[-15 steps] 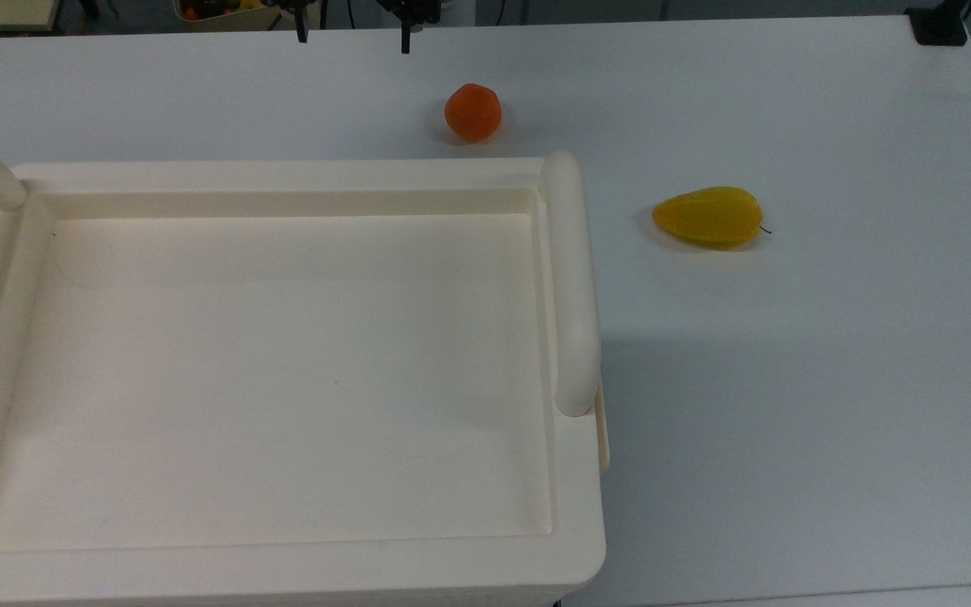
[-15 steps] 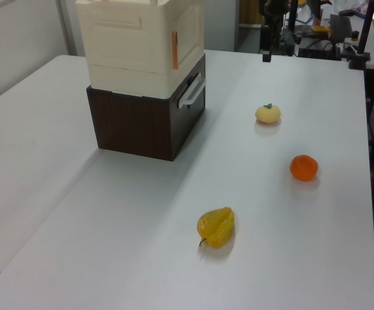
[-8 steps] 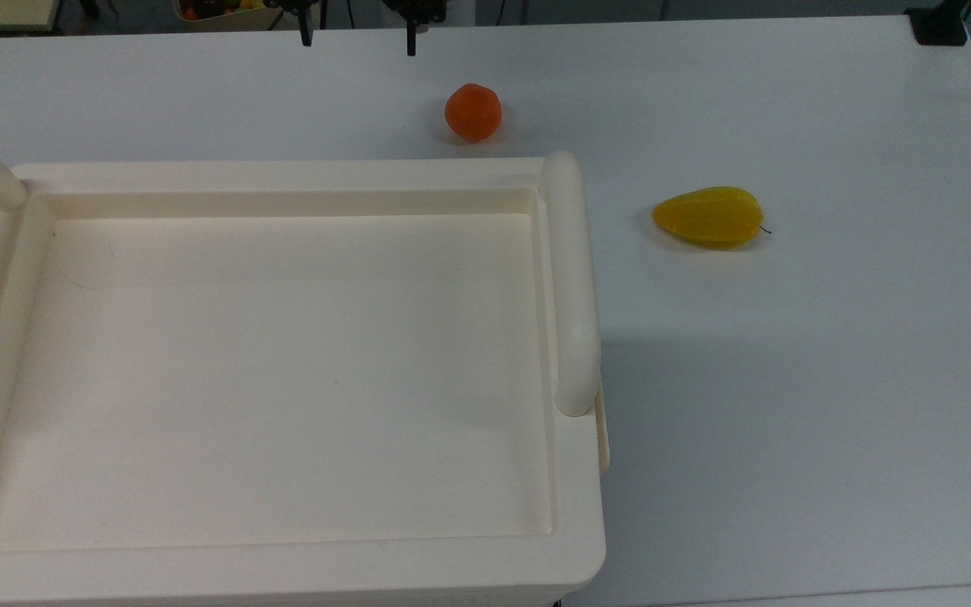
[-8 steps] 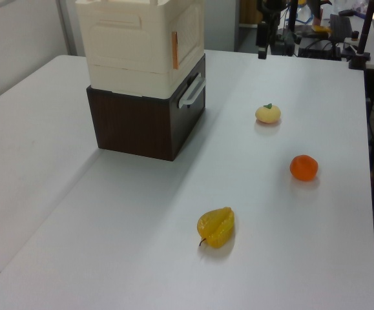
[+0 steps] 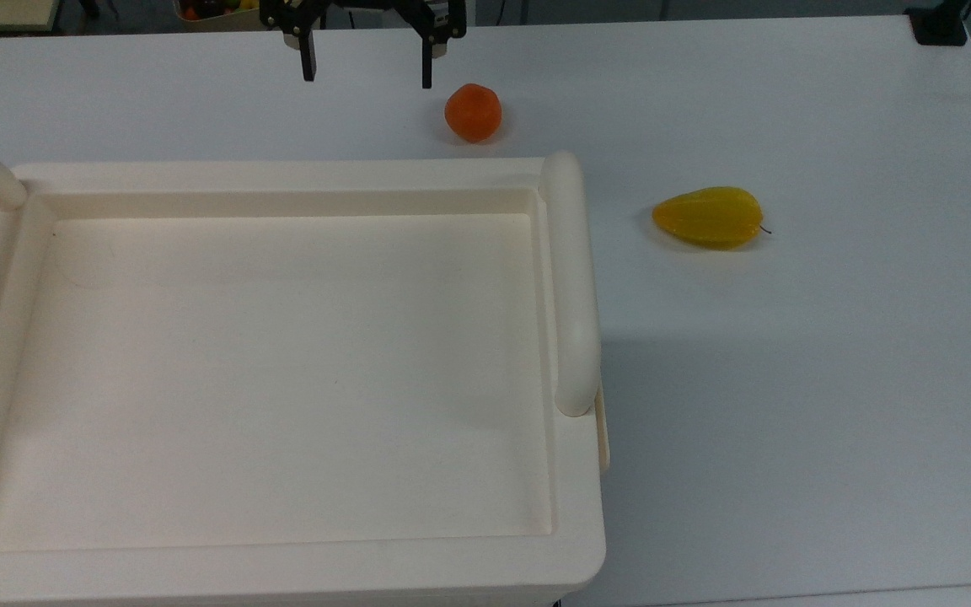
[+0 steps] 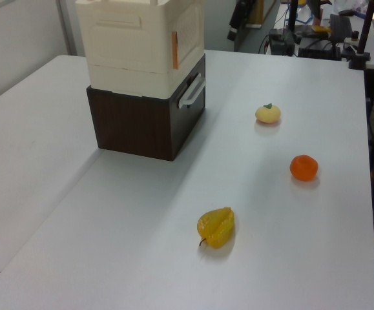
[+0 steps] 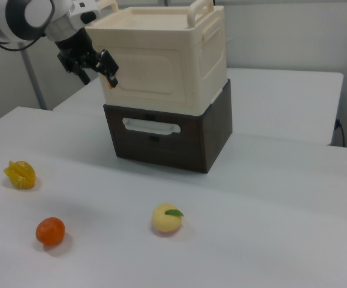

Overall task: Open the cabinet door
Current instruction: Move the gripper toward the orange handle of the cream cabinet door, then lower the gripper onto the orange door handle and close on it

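Gripper [image 5: 366, 76] fingers spread wide, holding nothing, hovering near the cabinet [image 7: 161, 60]. Cabinet door [image 7: 146, 69] shut on its front face. Advice: approach the door's free edge squarely, hook it, then swing outward slowly.

The setting is a robotics laboratory. A large white table [image 6: 174, 258] carries staged test props: an orange fruit [image 6: 303, 167], a yellow star-shaped fruit [image 6: 216, 227] and a pale round fruit [image 6: 268, 113]. Beyond the open jaws of the gripper [image 5: 367, 74], at the table's far edge in the left view, stand cables and dark equipment stands [image 6: 361, 39]. Plain grey walls [image 7: 293, 36] enclose the room.
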`<state>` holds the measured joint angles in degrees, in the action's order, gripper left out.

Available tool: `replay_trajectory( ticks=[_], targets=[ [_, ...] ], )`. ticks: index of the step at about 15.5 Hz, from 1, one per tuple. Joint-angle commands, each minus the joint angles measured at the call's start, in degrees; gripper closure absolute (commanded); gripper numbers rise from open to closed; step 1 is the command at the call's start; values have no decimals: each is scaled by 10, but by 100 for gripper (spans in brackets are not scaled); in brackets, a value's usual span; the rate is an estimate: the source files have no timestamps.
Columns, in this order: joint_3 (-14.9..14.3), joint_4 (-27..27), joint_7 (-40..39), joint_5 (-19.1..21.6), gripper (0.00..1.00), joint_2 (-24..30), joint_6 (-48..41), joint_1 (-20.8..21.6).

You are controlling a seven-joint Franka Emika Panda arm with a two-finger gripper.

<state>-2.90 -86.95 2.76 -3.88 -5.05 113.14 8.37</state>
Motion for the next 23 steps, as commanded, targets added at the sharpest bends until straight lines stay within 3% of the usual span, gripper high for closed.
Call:
replay_trajectory(
  ticks=[1, 8, 14, 18, 23],
  targets=[
    [1, 11, 11, 5, 0, -31, 71, 21],
    [4, 18, 47, 8, 0, -83, 217, 36],
    [4, 17, 42, 1, 1, -104, 274, 45],
    [4, 18, 44, -2, 11, -106, 285, 45],
    [4, 17, 44, -31, 40, -106, 285, 53]
  ],
)
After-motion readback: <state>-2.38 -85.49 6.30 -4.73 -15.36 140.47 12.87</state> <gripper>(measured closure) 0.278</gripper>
